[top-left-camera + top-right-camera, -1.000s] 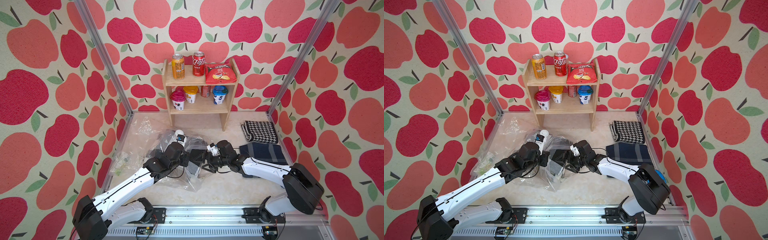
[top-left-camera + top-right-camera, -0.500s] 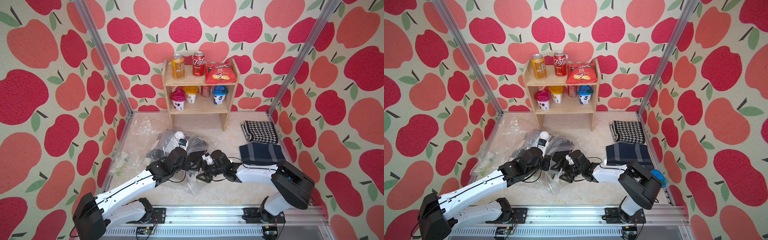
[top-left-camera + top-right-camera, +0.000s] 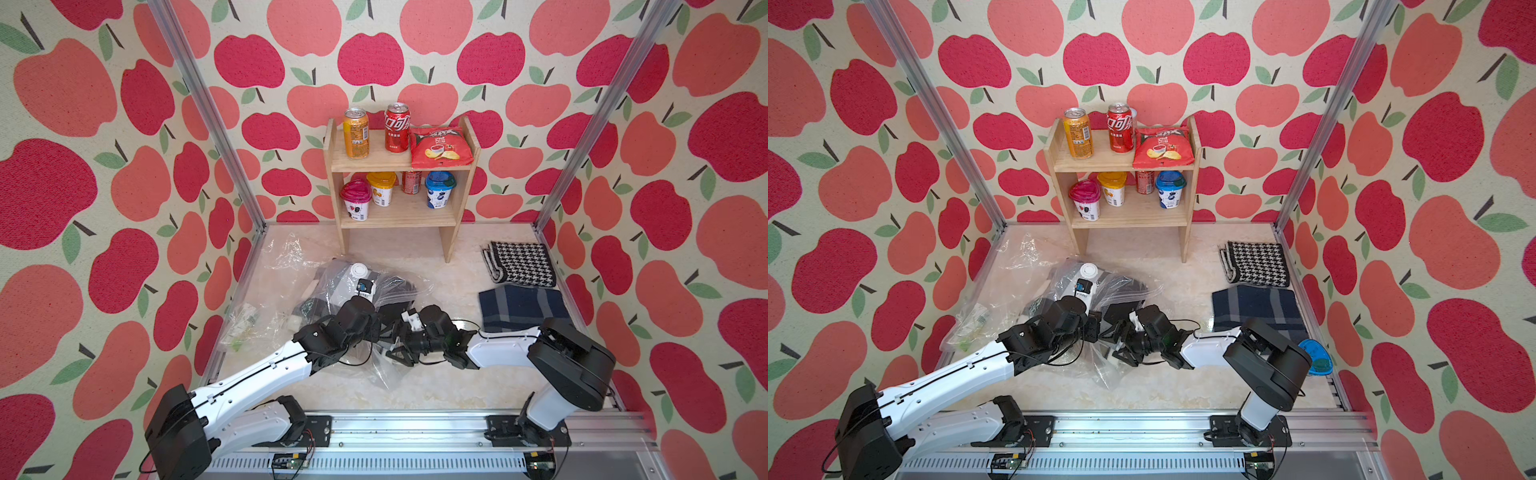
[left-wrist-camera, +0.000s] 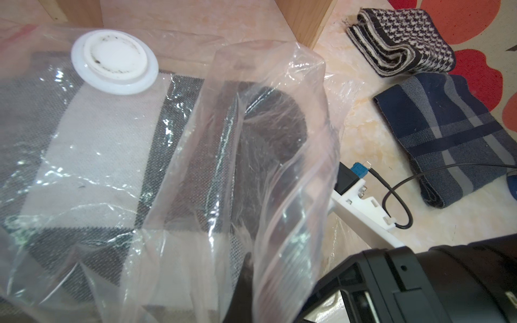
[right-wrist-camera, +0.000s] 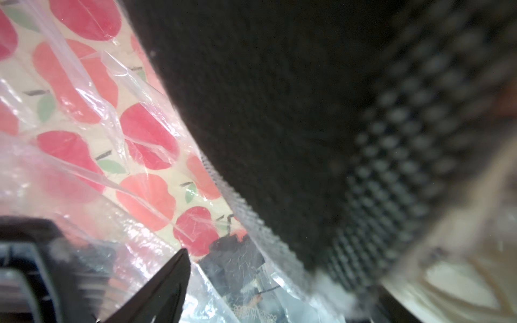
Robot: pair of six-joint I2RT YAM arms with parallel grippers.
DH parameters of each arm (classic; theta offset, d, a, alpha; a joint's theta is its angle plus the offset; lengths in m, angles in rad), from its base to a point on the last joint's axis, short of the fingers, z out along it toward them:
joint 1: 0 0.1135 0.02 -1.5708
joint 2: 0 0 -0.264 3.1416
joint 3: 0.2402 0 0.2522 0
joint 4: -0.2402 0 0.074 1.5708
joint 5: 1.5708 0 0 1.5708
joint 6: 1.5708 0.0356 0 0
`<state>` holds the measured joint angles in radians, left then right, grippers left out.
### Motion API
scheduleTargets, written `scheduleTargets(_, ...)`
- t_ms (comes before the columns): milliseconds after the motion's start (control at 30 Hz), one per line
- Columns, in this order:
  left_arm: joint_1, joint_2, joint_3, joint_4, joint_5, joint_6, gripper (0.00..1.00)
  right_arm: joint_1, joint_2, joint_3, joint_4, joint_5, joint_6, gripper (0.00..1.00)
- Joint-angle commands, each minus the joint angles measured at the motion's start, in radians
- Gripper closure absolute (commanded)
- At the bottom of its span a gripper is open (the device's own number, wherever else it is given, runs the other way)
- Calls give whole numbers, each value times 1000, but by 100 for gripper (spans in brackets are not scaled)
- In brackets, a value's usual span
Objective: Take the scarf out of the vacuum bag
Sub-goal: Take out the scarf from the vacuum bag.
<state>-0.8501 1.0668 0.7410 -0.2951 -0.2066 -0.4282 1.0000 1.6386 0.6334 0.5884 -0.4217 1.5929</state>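
Note:
The vacuum bag (image 3: pixel 332 291) lies crumpled on the floor left of centre, its round white valve cap (image 4: pixel 114 61) facing up. Inside it the scarf (image 4: pixel 92 134) shows grey, black and white checks. My left gripper (image 3: pixel 380 328) is shut on the bag's upper rim and holds the mouth (image 4: pixel 268 117) lifted. My right gripper (image 3: pixel 397 353) reaches into that mouth from the right. One black finger (image 5: pixel 167 285) shows under plastic, with dark knit scarf (image 5: pixel 279 125) close against the camera. The other finger is hidden, and the jaws look apart.
A wooden shelf (image 3: pixel 399 187) with cans, cups and a chip bag stands at the back. A folded houndstooth scarf (image 3: pixel 519 264) and a navy plaid scarf (image 3: pixel 521 307) lie at the right. A smaller clear bag (image 3: pixel 249 328) with green bits lies by the left wall.
My right gripper has moved left and towards the front, dropping into the bag's mouth, and its jaws have narrowed slightly. The left gripper keeps its hold and the bag has shifted with it.

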Motion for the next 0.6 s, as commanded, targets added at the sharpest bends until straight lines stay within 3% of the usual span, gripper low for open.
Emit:
scheduleTargets(0, -8, -19, -13, -21, -16, -6, 100, -17, 1, -16, 18, 19, 0, 25)
scheduleTargets(367, -9, -21, -14, -29, -21, -3, 100, -118, -73, 18, -138, -7, -105, 49)
scheduleTargets(567, -10, -17, -14, -31, -20, -7, 100, -134, -31, 47, -139, -38, -116, 53)
